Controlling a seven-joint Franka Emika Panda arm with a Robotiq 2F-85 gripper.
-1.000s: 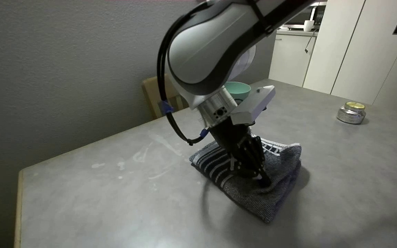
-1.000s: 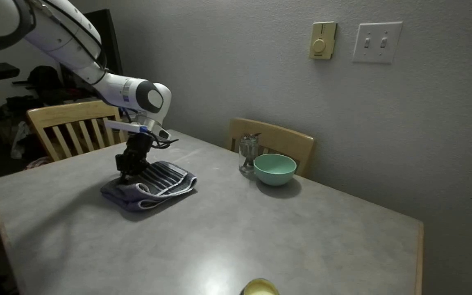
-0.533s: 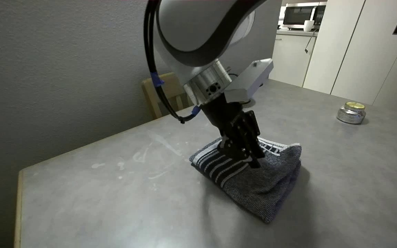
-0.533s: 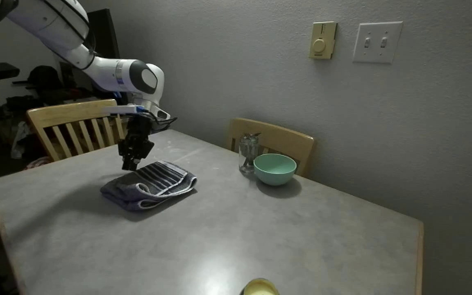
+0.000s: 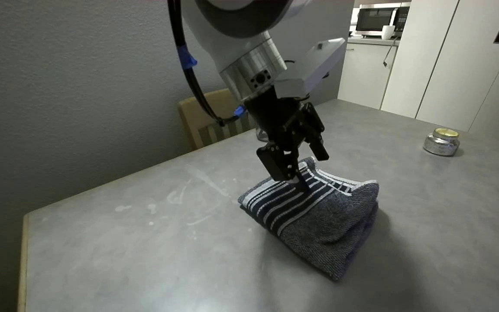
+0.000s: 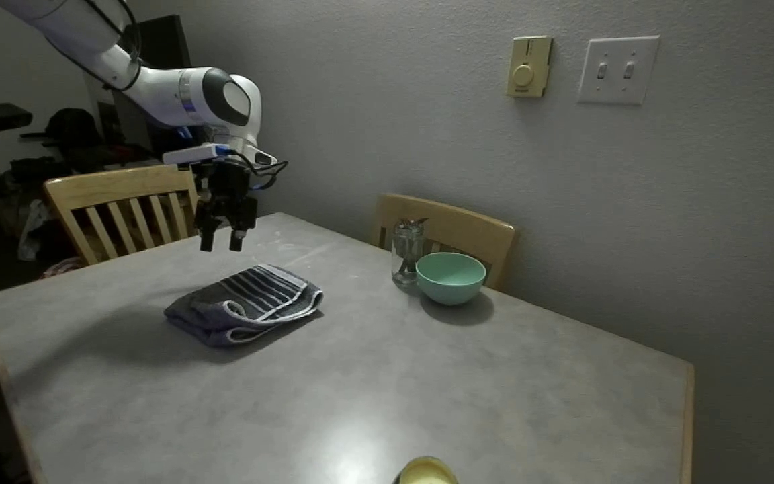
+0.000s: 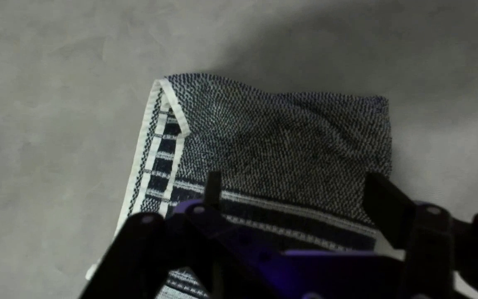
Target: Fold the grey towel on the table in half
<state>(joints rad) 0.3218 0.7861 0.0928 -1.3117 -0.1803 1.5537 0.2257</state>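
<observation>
The grey towel (image 5: 319,221) lies as a folded, layered bundle on the table (image 5: 145,260). Dark bands with white stripes and a pale trim show on its upper face. One edge bulges up in a loose curl, seen in an exterior view (image 6: 252,296). My gripper (image 6: 221,247) hangs above the cloth, apart from it. Its jaws stand wide, with nothing between them. In the wrist view the two fingers (image 7: 213,187) frame the towel's striped part from above, and a trimmed corner is turned over at the upper left.
A green bowl (image 6: 451,277) and a glass jar of utensils (image 6: 407,252) stand by the wall-side table edge, near a wooden chair (image 6: 454,222). Another chair (image 6: 125,202) is at the far end. A silver jar with a yellow top (image 5: 441,142) sits across the table.
The gripper has risen off the towel and spread its jaws, which were together at the cloth one second ago. The towel has stayed in place.
</observation>
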